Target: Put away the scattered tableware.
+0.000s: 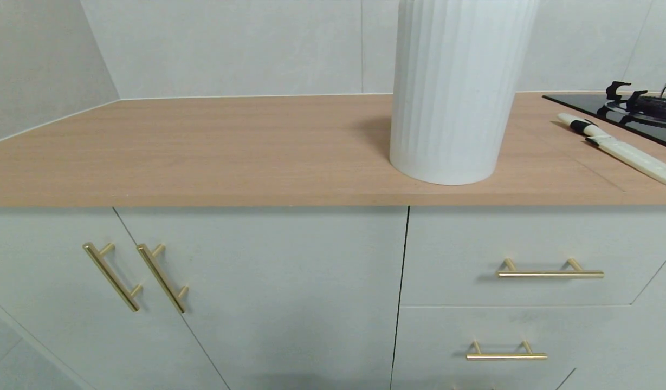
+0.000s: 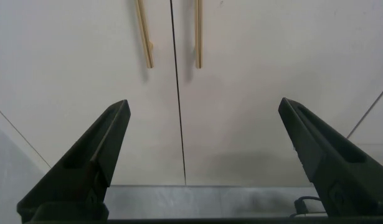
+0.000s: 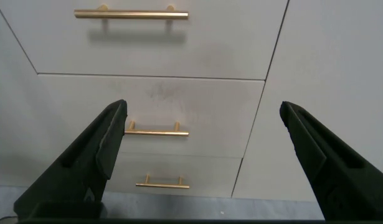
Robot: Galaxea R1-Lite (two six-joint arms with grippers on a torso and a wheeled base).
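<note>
A cream knife (image 1: 620, 149) with a black band on its handle lies on the wooden countertop (image 1: 202, 151) at the far right. To its left a tall white ribbed container (image 1: 454, 92) stands upright near the counter's front edge. My left gripper (image 2: 203, 109) is open and holds nothing; it faces a pair of white cabinet doors with gold handles (image 2: 144, 34). My right gripper (image 3: 203, 109) is also open with nothing between its fingers, in front of a stack of white drawers (image 3: 154, 106).
A black gas stove (image 1: 636, 108) sits at the back right, just beyond the knife. Below the counter are two doors with gold bar handles (image 1: 111, 277) on the left and drawers with gold handles (image 1: 549, 273) on the right. All are shut.
</note>
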